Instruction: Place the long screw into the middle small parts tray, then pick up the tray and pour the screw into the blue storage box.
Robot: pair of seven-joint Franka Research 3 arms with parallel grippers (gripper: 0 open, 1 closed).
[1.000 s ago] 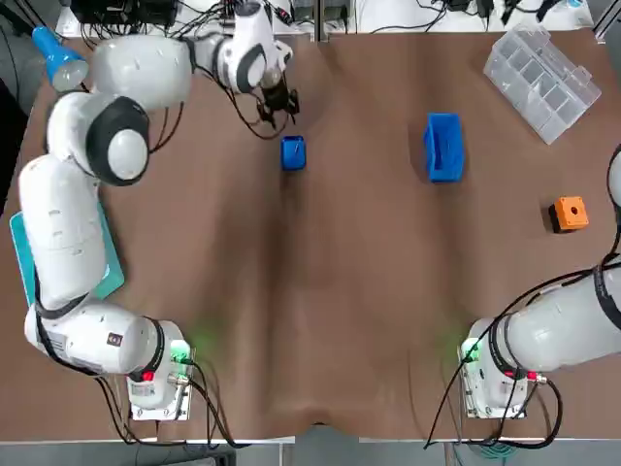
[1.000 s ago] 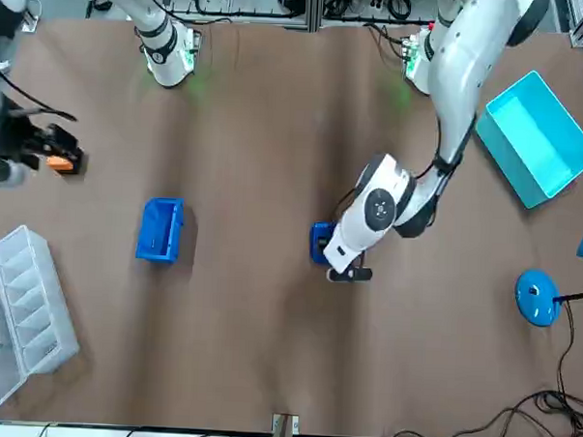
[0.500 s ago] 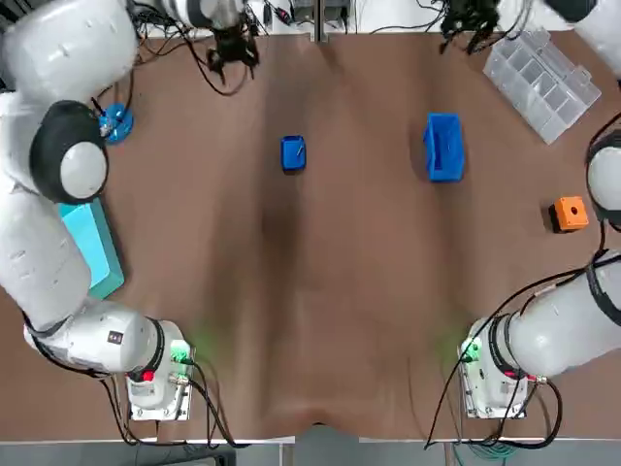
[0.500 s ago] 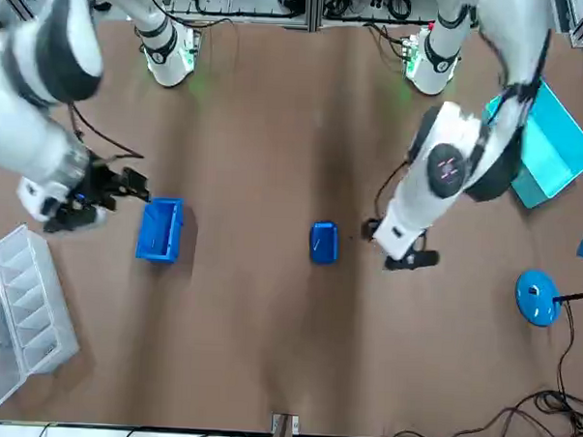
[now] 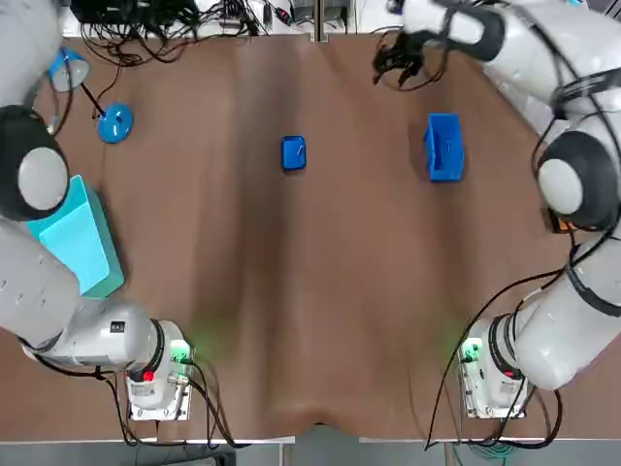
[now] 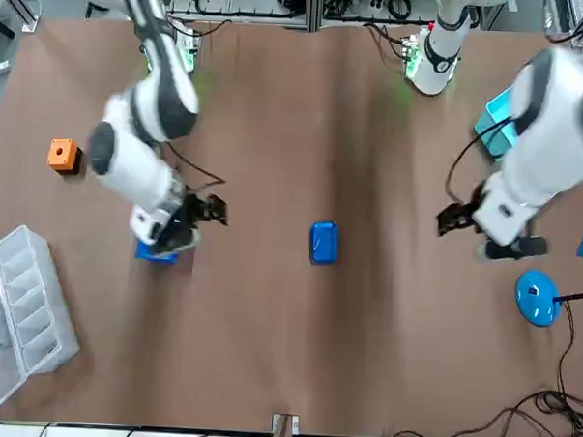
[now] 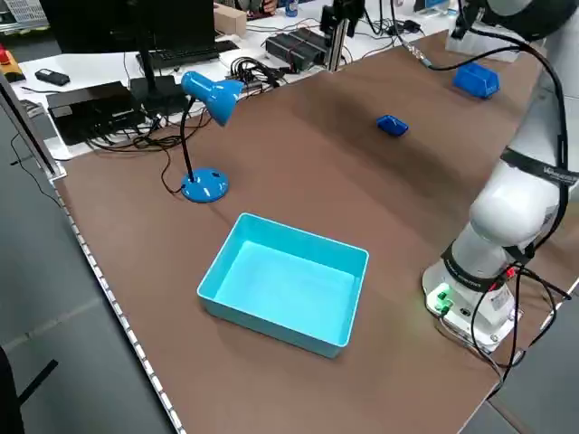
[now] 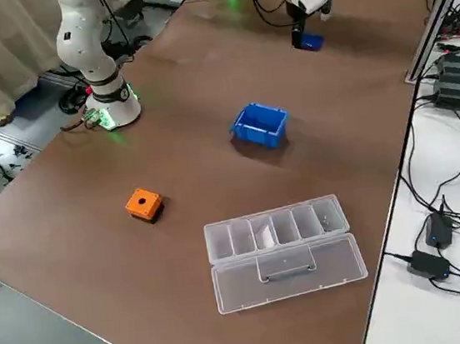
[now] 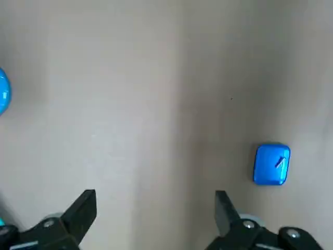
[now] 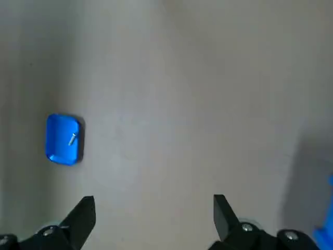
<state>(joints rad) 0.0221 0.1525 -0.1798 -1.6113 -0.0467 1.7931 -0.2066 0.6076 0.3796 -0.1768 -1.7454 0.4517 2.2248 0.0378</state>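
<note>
A small blue tray [image 5: 293, 153] lies at the far middle of the table with a slim silver screw [image 10: 73, 138] inside it; the same tray [image 9: 271, 164] also shows in the left wrist view. The blue storage box [image 5: 443, 147] stands to its right and is mostly hidden behind my right arm in the front view. My right gripper [image 5: 398, 60] hovers open beyond and between tray and box, holding nothing. High up on the tray's left side, my left gripper [image 6: 453, 218] is open and empty too.
A cyan bin [image 5: 73, 238] and a blue desk lamp [image 5: 114, 123] stand on the left side. An orange block [image 6: 62, 154] and a clear compartment case [image 6: 22, 303] sit at the far right. Cables run along the far edge.
My left gripper has drawn away from the tray toward the left and risen. My right gripper has swung in from the right side past the storage box. Tray and box stayed put.
</note>
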